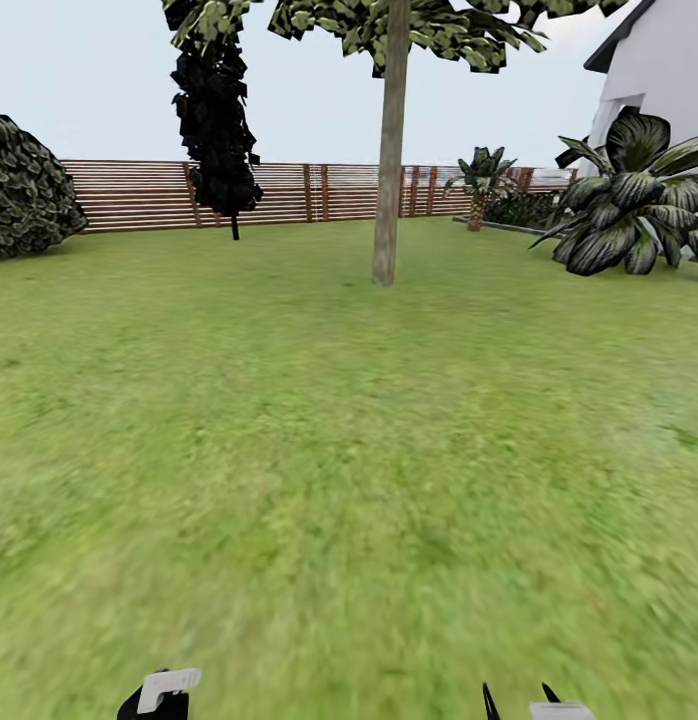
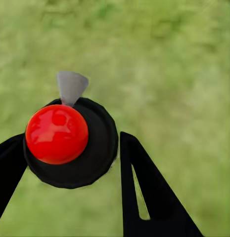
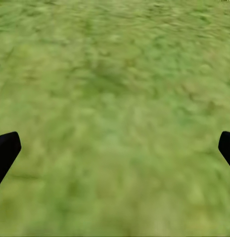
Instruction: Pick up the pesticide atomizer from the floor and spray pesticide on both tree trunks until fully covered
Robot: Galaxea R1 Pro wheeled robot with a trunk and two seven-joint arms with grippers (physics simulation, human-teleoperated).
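The pesticide atomizer (image 2: pixel 58 133) has a black round cap, a red ball on top and a grey nozzle. My left gripper (image 2: pixel 70 148) is shut on it, a black finger (image 2: pixel 144 182) on each side. At the head view's lower edge the atomizer's white spout (image 1: pixel 169 685) pokes up from my left gripper (image 1: pixel 149 706). My right gripper (image 1: pixel 519 703) is open over bare grass, and its wrist view shows the same gripper (image 3: pixel 115 148) with its fingers wide apart. One tree trunk (image 1: pixel 389 160) rises far ahead on the garden lawn (image 1: pixel 339 450). The second tree and the pesticide mist are out of view.
A thin black-leaved tree (image 1: pixel 217 120) and a round bush (image 1: pixel 24 185) stand at the back left before the slat fence (image 1: pixel 289 192). Broad-leaved plants (image 1: pixel 629 205) and a white house (image 1: pixel 659 80) are at the right. Open grass lies between me and the trunk.
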